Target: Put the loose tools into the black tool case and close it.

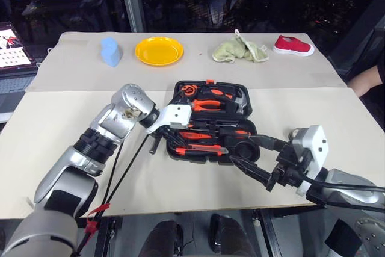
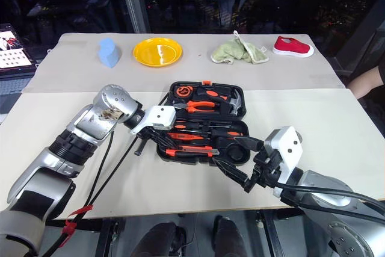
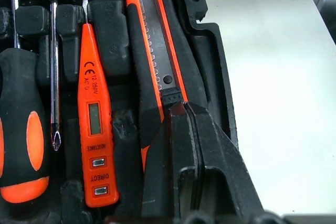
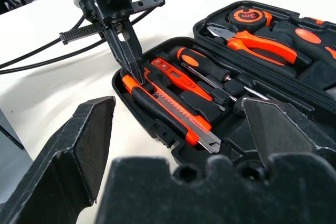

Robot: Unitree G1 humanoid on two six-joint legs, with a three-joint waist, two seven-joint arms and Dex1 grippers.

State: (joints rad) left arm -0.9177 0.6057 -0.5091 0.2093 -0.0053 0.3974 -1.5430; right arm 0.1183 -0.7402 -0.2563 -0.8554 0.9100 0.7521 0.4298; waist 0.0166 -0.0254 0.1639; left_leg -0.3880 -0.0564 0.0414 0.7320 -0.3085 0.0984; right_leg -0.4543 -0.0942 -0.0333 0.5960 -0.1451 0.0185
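1. The case (image 1: pixel 237 90) lies open near the middle of the surface (image 1: pixel 60 142), lid half on the far side, tray half nearer.
2. The knife (image 4: pixel 170 113) lies in the nearest recess of the tray half, along its near edge.
3. The tester (image 3: pixel 95 129) lies just beside the knife, on its far side, in its own slot.
4. Beyond the tester lie two screwdrivers (image 4: pixel 202 65) with black-orange handles, side by side in the tray.
5. The lid half holds the pliers (image 4: pixel 257 43), a round tape measure (image 4: pixel 247 16) at its left end and a hammer (image 1: pixel 240 104) at its right end.
6. The left gripper (image 4: pixel 131 66) points down at the left end of the tray; its jaws are clenched together, their tips touching the left end of the knife. Whether they pinch it I cannot tell.
7. The right gripper (image 1: pixel 255 157) hovers at the near right corner of the case, jaws released wide, grasping nothing.
8. Along the far edge of the surface, left to right: a blue thing (image 1: pixel 110 51), a yellow plate (image 1: pixel 159 50), a green cloth (image 1: pixel 239 49), a red shoe (image 1: pixel 293 45).
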